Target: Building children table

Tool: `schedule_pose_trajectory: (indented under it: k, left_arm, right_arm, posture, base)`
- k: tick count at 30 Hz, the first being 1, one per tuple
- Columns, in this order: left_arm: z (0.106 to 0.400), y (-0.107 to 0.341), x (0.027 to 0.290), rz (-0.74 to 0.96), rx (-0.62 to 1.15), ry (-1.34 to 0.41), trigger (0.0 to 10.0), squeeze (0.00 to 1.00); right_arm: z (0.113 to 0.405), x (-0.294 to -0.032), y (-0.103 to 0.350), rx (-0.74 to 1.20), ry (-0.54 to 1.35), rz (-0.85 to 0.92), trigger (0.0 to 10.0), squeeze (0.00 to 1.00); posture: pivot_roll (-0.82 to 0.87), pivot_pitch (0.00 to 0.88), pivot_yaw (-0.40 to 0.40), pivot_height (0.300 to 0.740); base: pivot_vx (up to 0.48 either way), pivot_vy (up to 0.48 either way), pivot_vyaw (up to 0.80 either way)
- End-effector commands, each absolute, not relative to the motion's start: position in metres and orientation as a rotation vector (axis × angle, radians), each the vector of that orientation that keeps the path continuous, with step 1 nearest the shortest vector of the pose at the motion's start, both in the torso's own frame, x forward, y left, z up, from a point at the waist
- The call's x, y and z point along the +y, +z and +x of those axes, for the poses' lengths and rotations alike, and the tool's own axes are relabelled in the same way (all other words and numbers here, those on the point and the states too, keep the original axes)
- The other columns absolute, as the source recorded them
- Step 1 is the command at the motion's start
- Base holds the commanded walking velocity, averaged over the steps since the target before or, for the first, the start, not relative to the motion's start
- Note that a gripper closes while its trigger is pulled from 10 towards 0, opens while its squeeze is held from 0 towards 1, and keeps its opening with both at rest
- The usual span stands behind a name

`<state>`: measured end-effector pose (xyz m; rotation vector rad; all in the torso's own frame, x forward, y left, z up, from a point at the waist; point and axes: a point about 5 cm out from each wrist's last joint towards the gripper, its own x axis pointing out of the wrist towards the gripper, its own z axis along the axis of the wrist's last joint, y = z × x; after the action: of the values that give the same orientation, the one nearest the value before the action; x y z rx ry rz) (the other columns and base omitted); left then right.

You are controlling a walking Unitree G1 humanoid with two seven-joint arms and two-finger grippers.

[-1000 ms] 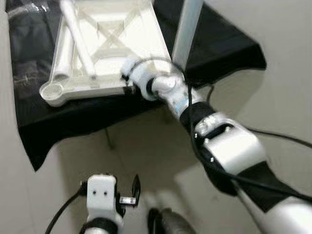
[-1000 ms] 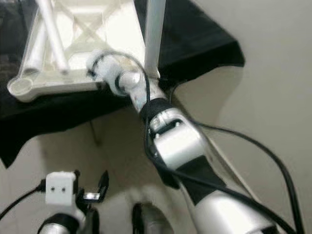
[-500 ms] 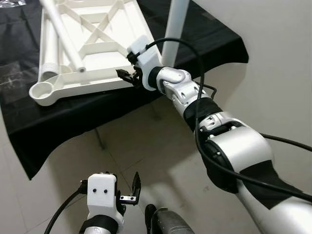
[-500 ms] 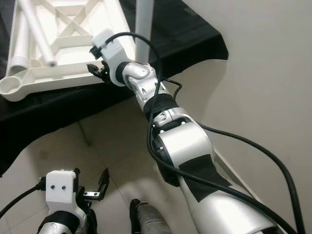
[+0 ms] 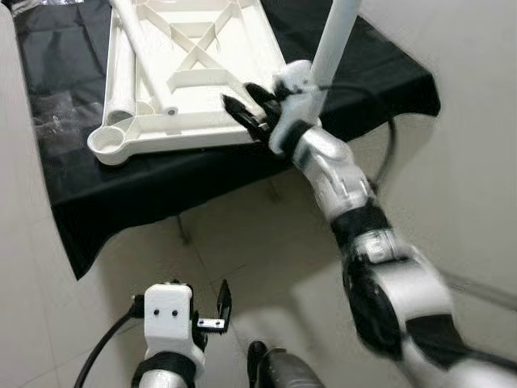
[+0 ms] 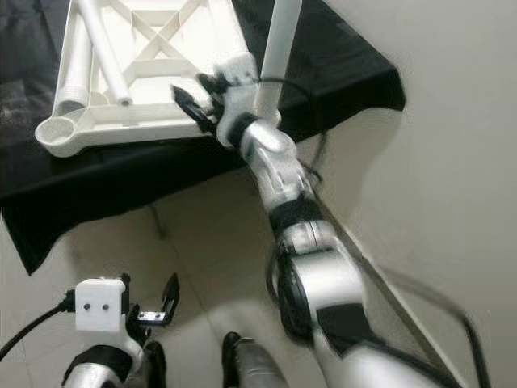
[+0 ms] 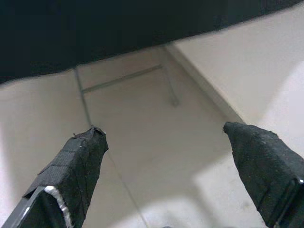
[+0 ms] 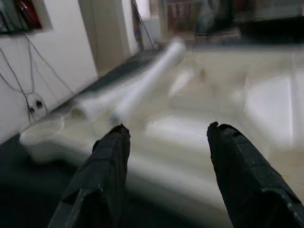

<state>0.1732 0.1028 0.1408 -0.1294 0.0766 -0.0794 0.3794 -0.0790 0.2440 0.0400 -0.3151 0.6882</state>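
A white children's table top (image 5: pixel 202 81) lies upside down on a black-draped table (image 5: pixel 145 190). One white leg (image 5: pixel 335 40) stands upright in its near right corner. Two loose legs (image 5: pixel 141 56) lie across its ribs, and the near left corner socket (image 5: pixel 109 144) is empty. My right gripper (image 5: pixel 246 107) hovers open over the top's near edge, beside the standing leg, holding nothing. In the right wrist view its fingers (image 8: pixel 107 166) frame the blurred top and a lying leg (image 8: pixel 142 85). My left gripper (image 5: pixel 222 307) hangs low over the floor, open and empty, fingers (image 7: pixel 78 159) wide apart.
The black cloth (image 6: pixel 97 182) drapes over the table's front edge towards the tiled floor (image 5: pixel 242 242). A pale wall (image 5: pixel 468 162) runs close on the right. A black cable (image 5: pixel 388 153) loops off my right forearm. A dark rounded object (image 5: pixel 279 373) sits by the bottom edge.
The camera has shifted. My right wrist has turned and its fingers have moved from the top's near edge to above it. The left gripper has stayed low.
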Motion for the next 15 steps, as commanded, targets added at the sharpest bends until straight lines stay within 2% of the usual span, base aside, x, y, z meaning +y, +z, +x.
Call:
schedule_pose_trajectory:
  k: [1, 7, 9, 13, 15]
  left_arm:
    - [0.17, 0.134, 0.097, -0.136, 0.104, -0.085, 10.0, 0.0]
    - [0.177, 0.138, 0.106, -0.067, 0.061, -0.053, 10.0, 0.0]
    - [0.185, 0.143, 0.112, -0.056, 0.027, -0.035, 10.0, 0.0]
    - [0.195, 0.15, 0.117, -0.04, -0.016, -0.014, 10.0, 0.0]
    - [0.199, 0.153, 0.12, -0.033, -0.039, 0.006, 10.0, 0.0]
  right_arm:
    - [0.372, -0.072, 0.248, -0.345, 0.71, 0.006, 10.0, 0.0]
    - [0.355, -0.082, 0.227, -0.356, 0.651, -0.051, 10.0, 0.0]
    - [0.35, -0.084, 0.219, -0.33, 0.619, -0.039, 10.0, 0.0]
    - [0.339, -0.084, 0.211, -0.282, 0.591, -0.012, 10.0, 0.0]
    - [0.337, -0.083, 0.21, -0.268, 0.58, 0.009, 10.0, 0.0]
  posture:
    - [-0.02, 0.183, -0.093, 0.74]
    - [-0.01, 0.153, -0.084, 0.74]
    - [-0.01, 0.114, -0.073, 0.74]
    - [-0.01, 0.101, -0.068, 0.74]
    - [-0.01, 0.09, -0.065, 0.74]
  base:
    - [0.0, 0.0, 0.8]
    - [0.0, 0.0, 0.8]
    - [0.0, 0.0, 0.8]
    - [0.0, 0.0, 0.8]
    - [0.0, 0.0, 0.0]
